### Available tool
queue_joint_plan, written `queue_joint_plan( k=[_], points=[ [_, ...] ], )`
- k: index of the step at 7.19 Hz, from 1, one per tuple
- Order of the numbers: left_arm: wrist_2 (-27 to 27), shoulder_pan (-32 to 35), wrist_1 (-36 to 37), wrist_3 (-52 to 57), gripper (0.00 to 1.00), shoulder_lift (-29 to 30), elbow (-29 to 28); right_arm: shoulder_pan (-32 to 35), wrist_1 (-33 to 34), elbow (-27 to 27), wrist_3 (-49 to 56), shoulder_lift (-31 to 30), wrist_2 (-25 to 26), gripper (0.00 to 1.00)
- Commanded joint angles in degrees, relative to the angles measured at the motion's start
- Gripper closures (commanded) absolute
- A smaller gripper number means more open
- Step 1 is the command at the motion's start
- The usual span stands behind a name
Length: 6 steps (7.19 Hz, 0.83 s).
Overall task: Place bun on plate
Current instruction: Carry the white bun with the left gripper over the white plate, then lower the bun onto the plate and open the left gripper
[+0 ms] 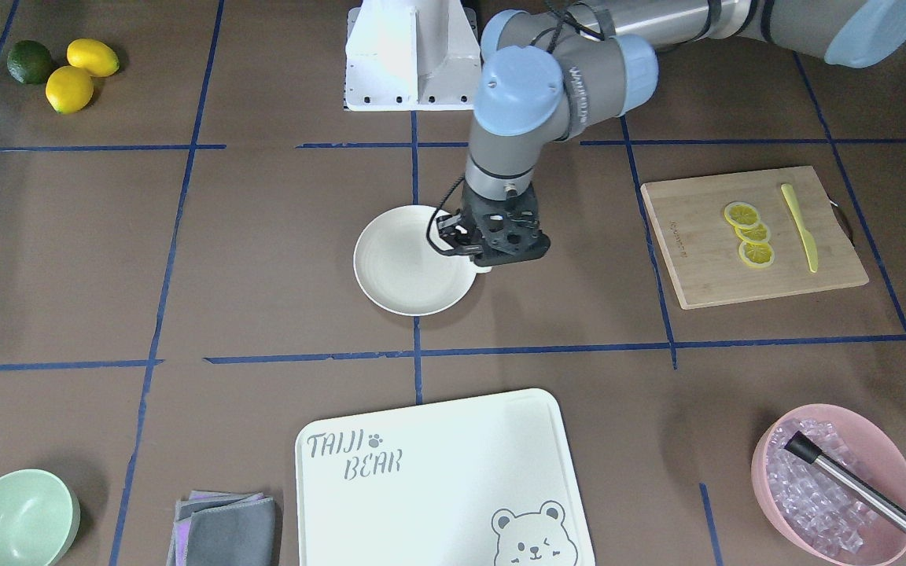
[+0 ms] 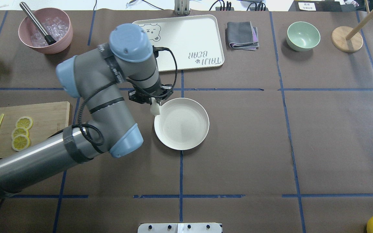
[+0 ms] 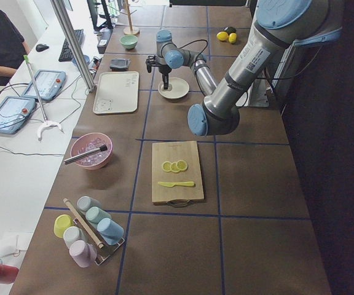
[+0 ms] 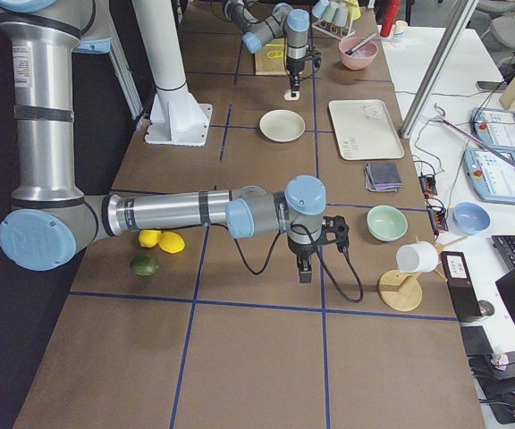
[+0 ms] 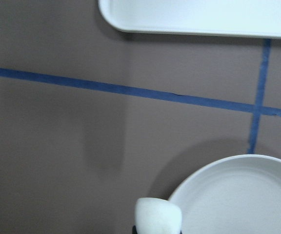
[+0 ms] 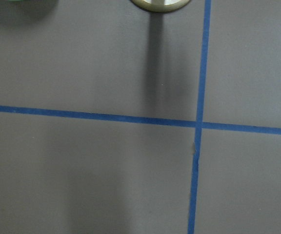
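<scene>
The bun (image 2: 155,109) is a small smooth white lump hanging well above the table, at the left rim of the plate (image 2: 183,124) in the overhead view. My left gripper (image 2: 154,105) is shut on the bun and points straight down. In the left wrist view the bun (image 5: 157,217) sits at the bottom edge, next to the plate's rim (image 5: 238,195). From the front, the bun (image 1: 483,269) peeks out under the left gripper (image 1: 486,263), beside the plate (image 1: 406,263). My right gripper (image 4: 304,268) hovers far off over bare table; I cannot tell its state.
A white bear-printed board (image 2: 186,42) lies beyond the plate, with folded grey cloths (image 2: 242,35) and a pale green bowl (image 2: 303,35) to its right. A pink bowl of ice (image 2: 45,30) and a wooden cutting board with lemon slices (image 2: 24,129) are on the left.
</scene>
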<state>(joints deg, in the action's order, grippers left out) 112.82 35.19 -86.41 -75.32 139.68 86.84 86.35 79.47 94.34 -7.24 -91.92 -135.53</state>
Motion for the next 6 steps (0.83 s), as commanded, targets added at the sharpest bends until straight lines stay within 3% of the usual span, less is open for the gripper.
queue_joint_plan(
  k=[1,5,6],
  points=[
    [-3.89,-4.23,-0.42,-4.2,0.72,5.6,-5.62,2.15,-3.62,-4.07,1.0,0.25,-3.15,0.0],
    [-6.73,-6.8,-5.06,-4.92,0.72,5.69,-11.24,2.15,-3.62,-3.99,1.0,0.34,-3.78,0.0],
    [-6.73,-6.89,-5.78,-4.83,0.66,5.61,-11.6,2.15,-3.53,-3.9,1.0,0.43,-3.78,0.0]
  ],
)
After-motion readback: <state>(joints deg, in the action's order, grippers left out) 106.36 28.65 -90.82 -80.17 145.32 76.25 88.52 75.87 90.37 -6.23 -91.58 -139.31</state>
